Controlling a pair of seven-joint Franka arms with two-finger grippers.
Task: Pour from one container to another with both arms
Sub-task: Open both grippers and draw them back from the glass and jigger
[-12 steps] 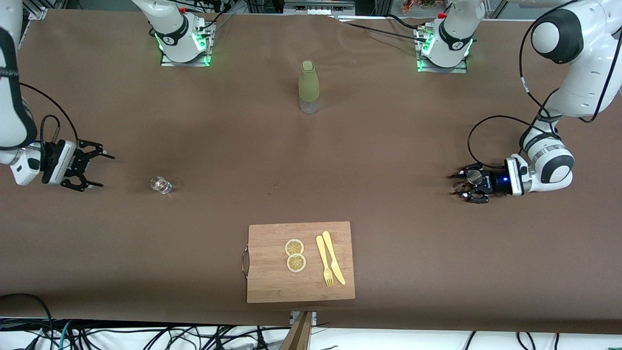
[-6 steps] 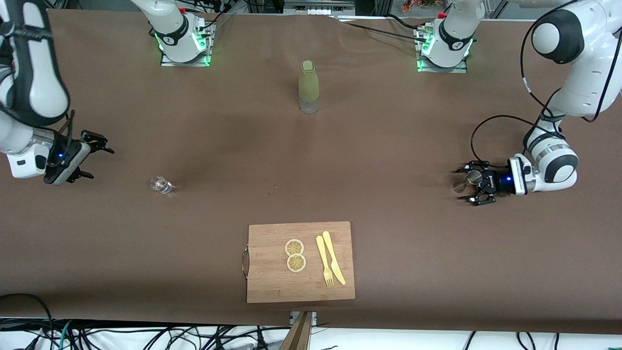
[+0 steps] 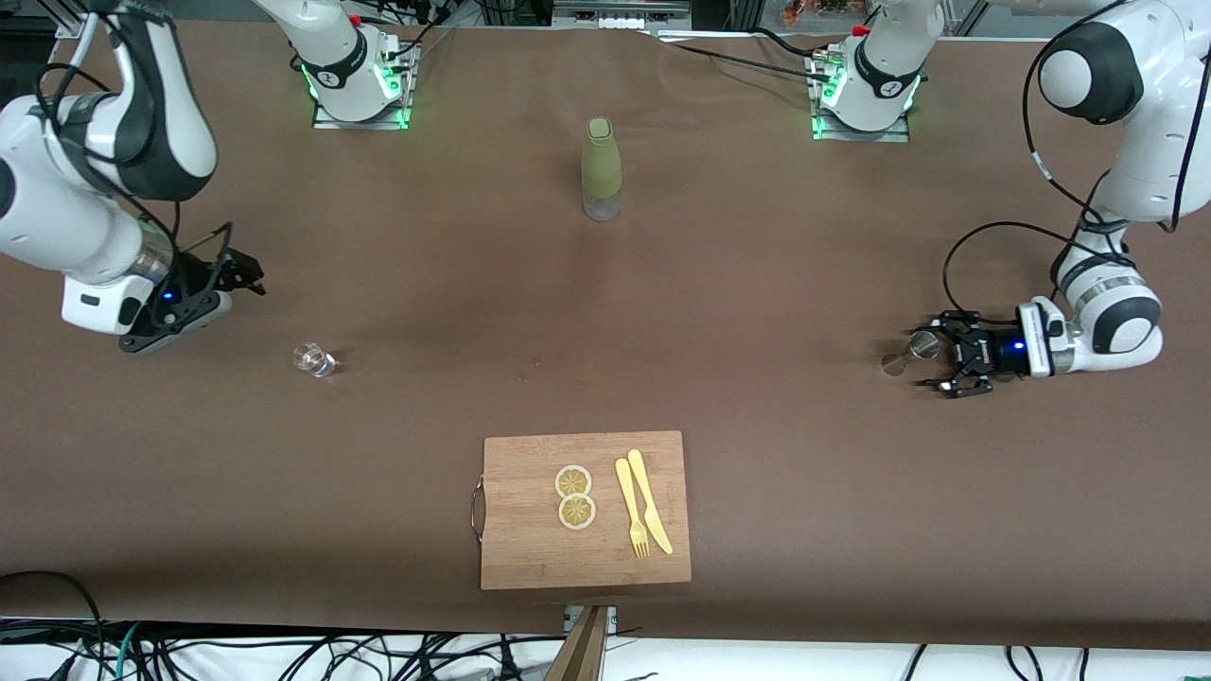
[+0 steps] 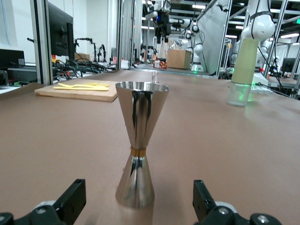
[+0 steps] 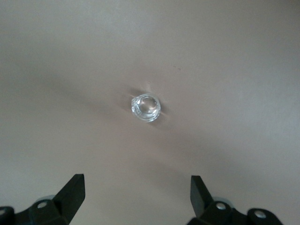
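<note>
The tiny clear glass [image 3: 313, 359] stands upright on the brown table toward the right arm's end; from above it shows in the right wrist view [image 5: 146, 108]. My right gripper [image 3: 244, 272] hangs open over the table beside the glass, tilted down toward it [image 5: 136, 187]. The steel jigger [image 3: 910, 351] stands upright toward the left arm's end. My left gripper [image 3: 932, 357] is low at the table and open. The jigger [image 4: 140, 140] stands free at the fingertips [image 4: 71, 199], touching neither.
An olive-green sleeved bottle [image 3: 602, 170] stands mid-table nearer the bases, also visible in the left wrist view [image 4: 243, 65]. A wooden cutting board [image 3: 530, 549] with two lemon slices [image 3: 574, 497] and a yellow fork and knife [image 3: 643, 511] lies near the front edge.
The left gripper opened, let go of the jigger and drew back toward the left arm's end. The right arm swung round, bringing its gripper higher above the table.
</note>
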